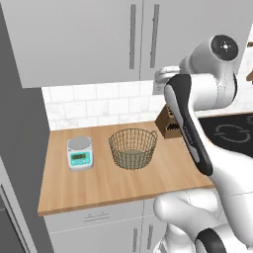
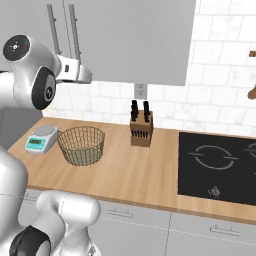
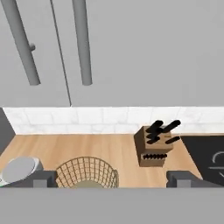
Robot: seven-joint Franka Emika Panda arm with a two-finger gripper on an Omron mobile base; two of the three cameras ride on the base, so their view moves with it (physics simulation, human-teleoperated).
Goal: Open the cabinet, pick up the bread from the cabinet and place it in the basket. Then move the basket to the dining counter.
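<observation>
The light grey wall cabinet (image 1: 89, 39) (image 2: 135, 35) hangs above the counter with both doors shut. Its two long bar handles (image 3: 83, 41) stand close in front of the hand. The bread is hidden behind the doors. The brass wire basket (image 1: 132, 147) (image 2: 81, 144) (image 3: 87, 173) sits empty on the wood counter below. My gripper (image 1: 161, 76) (image 2: 86, 75) (image 3: 113, 178) is raised to about the height of the cabinet's lower edge, just short of the doors. It is open, with nothing between its wide-set fingertips (image 3: 43, 178). The dining counter is out of view.
A small digital scale (image 1: 79, 152) stands left of the basket and a wooden knife block (image 2: 141, 126) (image 3: 154, 146) right of it. A black cooktop (image 2: 220, 167) is set into the counter further right. Grey base cabinets (image 1: 99, 232) run below the counter's front edge.
</observation>
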